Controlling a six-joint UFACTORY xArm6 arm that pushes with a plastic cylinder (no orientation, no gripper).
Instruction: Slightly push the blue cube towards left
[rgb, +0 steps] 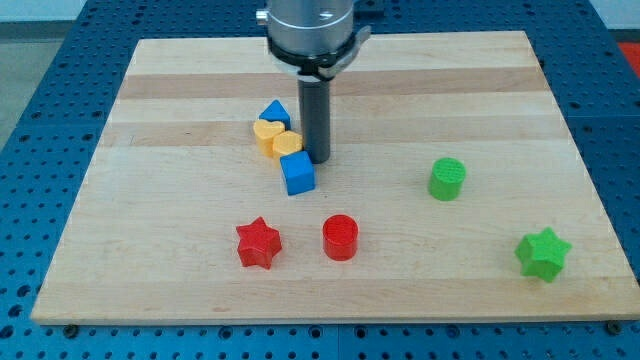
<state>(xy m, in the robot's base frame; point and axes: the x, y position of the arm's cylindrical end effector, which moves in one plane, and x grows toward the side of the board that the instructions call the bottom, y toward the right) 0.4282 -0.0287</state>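
You see the blue cube (297, 173) lying flat on the wooden surface (480, 110), turned slightly askew, left of centre, its upper corner just beside my tip (317, 159)

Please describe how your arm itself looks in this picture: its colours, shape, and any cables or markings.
Only the arm's end shows. At the view's top is a round, silvery-grey metal housing with a dark collar beneath. From it hangs a straight dark cylindrical rod, ending in my tip, just above-right of the blue cube. I see no cables and no markings.
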